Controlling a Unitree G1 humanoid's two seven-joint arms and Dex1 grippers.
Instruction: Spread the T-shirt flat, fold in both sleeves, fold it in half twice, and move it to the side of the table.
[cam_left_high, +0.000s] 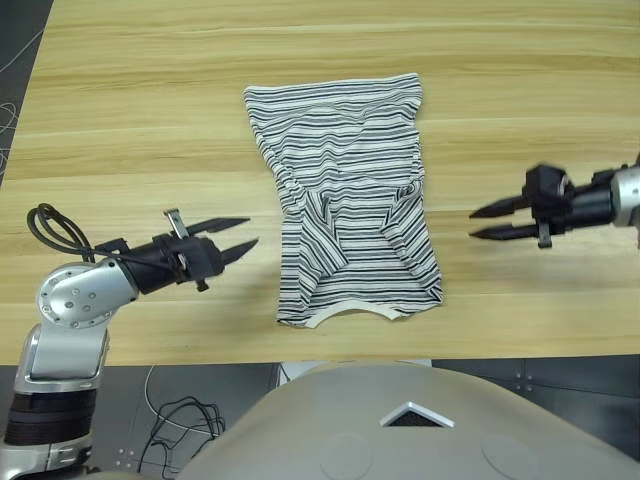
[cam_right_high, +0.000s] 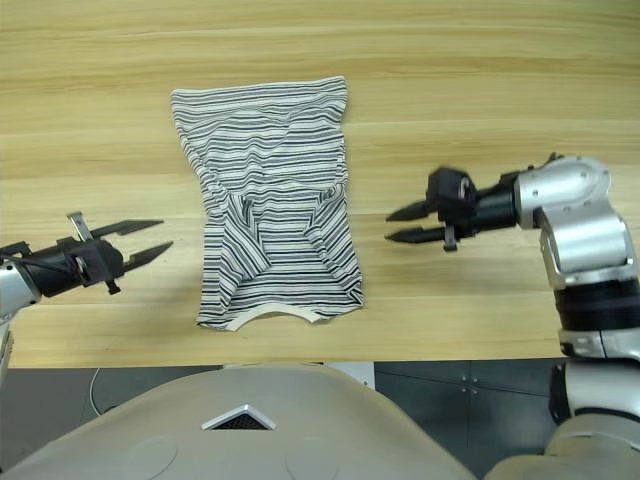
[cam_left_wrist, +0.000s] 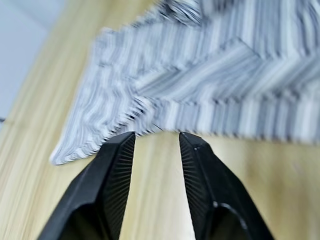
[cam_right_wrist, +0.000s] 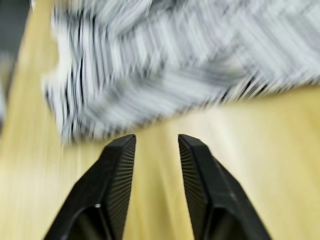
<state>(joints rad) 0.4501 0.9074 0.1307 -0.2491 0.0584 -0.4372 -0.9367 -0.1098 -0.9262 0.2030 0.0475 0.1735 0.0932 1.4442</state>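
T-shirt (cam_left_high: 345, 200) lies at the middle of the worktop (cam_left_high: 120, 100), neckline toward the robot and hem at the far end. Both sleeves look turned in over the chest, where the stripes run slantwise, so it forms a narrow oblong, somewhat rumpled. That points to the first half-fold as the next step.

From the right eye view, the left jaws and right jaws flank the long sides at about the level of the sleeves. Each is near the cloth but apart from it, a likely stance for taking both edges at once.

On the left wrist view, the left jaws stand moderately parted with nothing between them, aimed at the shirt's side edge just ahead.

On the right wrist view, the right jaws are parted about as much and also empty. They face the opposite edge, which is too blurred for detail.
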